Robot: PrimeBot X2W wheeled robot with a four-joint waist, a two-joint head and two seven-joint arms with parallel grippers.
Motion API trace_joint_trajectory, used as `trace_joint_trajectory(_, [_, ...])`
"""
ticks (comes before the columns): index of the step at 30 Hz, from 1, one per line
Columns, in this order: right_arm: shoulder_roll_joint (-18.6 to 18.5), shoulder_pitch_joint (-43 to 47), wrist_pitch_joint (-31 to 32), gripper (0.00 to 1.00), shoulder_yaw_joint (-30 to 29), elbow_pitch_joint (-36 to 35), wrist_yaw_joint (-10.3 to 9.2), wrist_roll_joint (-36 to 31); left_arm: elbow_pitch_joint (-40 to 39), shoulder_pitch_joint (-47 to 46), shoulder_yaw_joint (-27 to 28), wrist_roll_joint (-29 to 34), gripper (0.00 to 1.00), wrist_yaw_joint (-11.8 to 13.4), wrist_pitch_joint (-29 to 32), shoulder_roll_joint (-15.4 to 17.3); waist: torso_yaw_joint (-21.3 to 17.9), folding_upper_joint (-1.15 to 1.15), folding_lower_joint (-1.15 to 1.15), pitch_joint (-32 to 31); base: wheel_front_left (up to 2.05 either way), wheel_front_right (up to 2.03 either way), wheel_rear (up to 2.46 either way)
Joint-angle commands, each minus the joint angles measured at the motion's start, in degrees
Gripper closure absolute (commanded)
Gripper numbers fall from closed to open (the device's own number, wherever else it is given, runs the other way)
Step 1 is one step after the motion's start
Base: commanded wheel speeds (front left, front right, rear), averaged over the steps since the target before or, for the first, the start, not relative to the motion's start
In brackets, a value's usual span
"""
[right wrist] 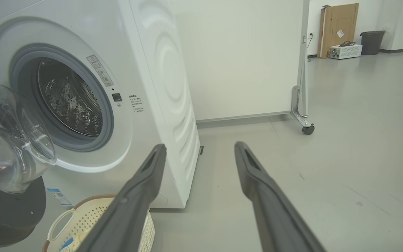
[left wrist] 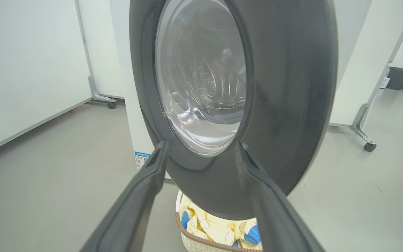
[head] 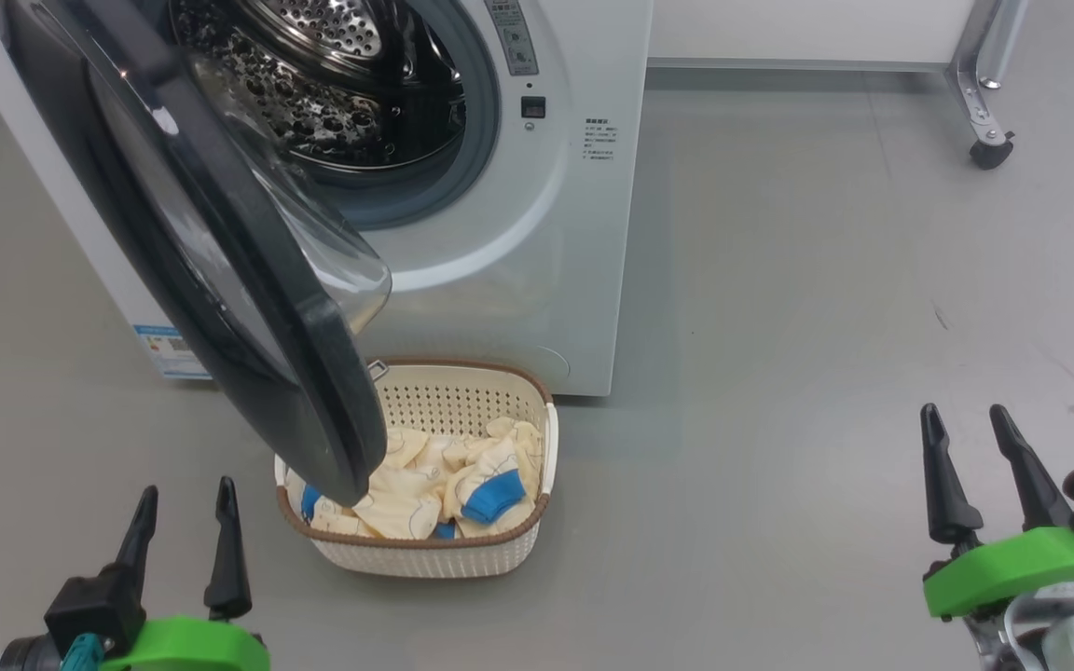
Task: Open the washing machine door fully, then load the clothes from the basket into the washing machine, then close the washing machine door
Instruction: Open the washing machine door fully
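You see a smooth grey floor (head: pixel 826 326) under even light. A white partition panel (right wrist: pixel 243 59) stands on castor wheels (right wrist: pixel 308 130). Far behind, a cardboard sheet (right wrist: pixel 338 29) leans near a dark bin (right wrist: pixel 372 42).

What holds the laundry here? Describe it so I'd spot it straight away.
Find the big white washing machine with its round door swung open. On the grey floor at its foot, partly under that door's lower edge, sits a small cream basket. Its perforated sides, brown rim and load of pale yellow clothes with blue trims set it apart.
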Motion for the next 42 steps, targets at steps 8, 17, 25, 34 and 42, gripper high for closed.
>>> trace_joint_trajectory(8, [-0.76,-1.83,-0.55,0.00,0.81,-1.29,-0.15,-0.52,-2.87,-3.16,-0.24,-0.89,1.00,0.04,-0.38,1.96,0.10,0.00,0.00,0.14,0.00,0.00,0.00])
trace_joint_trajectory(17, [-0.41,-2.17,-0.55,0.00,0.66,-0.89,-0.15,0.19,-5.95,-4.99,-0.03,-0.67,1.00,0.04,-0.38,3.15,0.08,0.00,0.00,0.21,0.00,0.00,0.00])
trace_joint_trajectory(25, [-0.19,-2.38,-0.55,0.00,0.73,-0.61,-0.15,0.02,-11.82,-9.81,0.64,-1.18,1.00,0.03,-0.38,4.40,0.01,0.00,0.00,0.26,0.00,0.00,0.00])
trace_joint_trajectory(34, [0.87,-2.79,-0.55,0.00,-1.27,0.38,-0.15,-1.39,-16.28,-15.51,0.20,-2.84,1.00,0.03,-0.38,5.35,-0.53,0.00,0.00,0.16,0.00,0.00,0.00])
trace_joint_trajectory(42, [1.30,-3.24,-0.55,0.00,-0.95,0.81,-0.15,-1.45,-16.06,-19.62,-4.67,-4.53,1.00,0.03,-0.38,5.34,-1.22,0.00,0.00,0.12,0.00,0.00,0.00])
